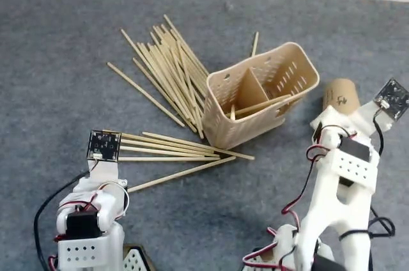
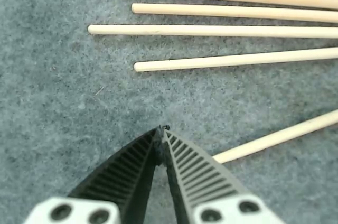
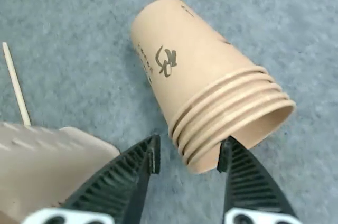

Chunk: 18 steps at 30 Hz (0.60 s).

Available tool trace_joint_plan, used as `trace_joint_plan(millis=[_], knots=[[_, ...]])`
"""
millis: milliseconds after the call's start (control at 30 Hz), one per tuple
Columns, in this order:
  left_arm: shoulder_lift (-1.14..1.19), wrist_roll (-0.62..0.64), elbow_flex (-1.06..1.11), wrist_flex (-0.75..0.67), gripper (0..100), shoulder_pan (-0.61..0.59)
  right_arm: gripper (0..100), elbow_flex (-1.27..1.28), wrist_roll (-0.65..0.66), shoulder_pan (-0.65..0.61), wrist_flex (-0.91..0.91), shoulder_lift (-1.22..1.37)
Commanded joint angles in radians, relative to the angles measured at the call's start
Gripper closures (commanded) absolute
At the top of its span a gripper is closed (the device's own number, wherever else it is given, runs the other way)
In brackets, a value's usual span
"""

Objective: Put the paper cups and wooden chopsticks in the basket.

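A stack of nested brown paper cups [image 3: 206,81] lies on its side on the grey mat, just right of the basket [image 1: 262,95] in the high view. My right gripper [image 3: 189,155] is open, its fingers straddling the rim end of the stack. A couple of wooden chopsticks [image 1: 263,104] lean inside the basket. Several chopsticks [image 2: 222,31] lie side by side just ahead of my left gripper [image 2: 162,130], which is shut on nothing, low over the mat. A further loose chopstick [image 2: 280,137] lies beside its right finger.
A large pile of chopsticks [image 1: 167,69] fans out to the left of the basket. One chopstick [image 1: 255,44] lies behind it. The basket's wall [image 3: 42,155] stands close beside my right gripper. Grey mat covers the table.
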Motion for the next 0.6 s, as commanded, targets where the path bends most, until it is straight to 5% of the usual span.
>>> trace_joint_plan(millis=[0, 167, 267, 333, 567], knots=[[-0.008, -0.006, 0.022, 0.006, 99, -0.007, 81.4, -0.019, -0.011, -0.01, -0.051, 0.125], [-0.008, -0.006, 0.022, 0.006, 99, -0.007, 82.0, -0.165, -0.011, 0.012, -0.11, 0.367], [-0.008, -0.006, 0.022, 0.006, 99, -0.007, 90.7, -0.239, -0.011, 0.036, -0.11, 0.441], [-0.008, -0.006, 0.022, 0.006, 99, -0.007, 99.8, -0.274, -0.005, 0.047, -0.108, 0.44], [-0.008, -0.006, 0.022, 0.006, 99, -0.007, 99.3, -0.262, 0.006, 0.073, -0.081, 0.263]])
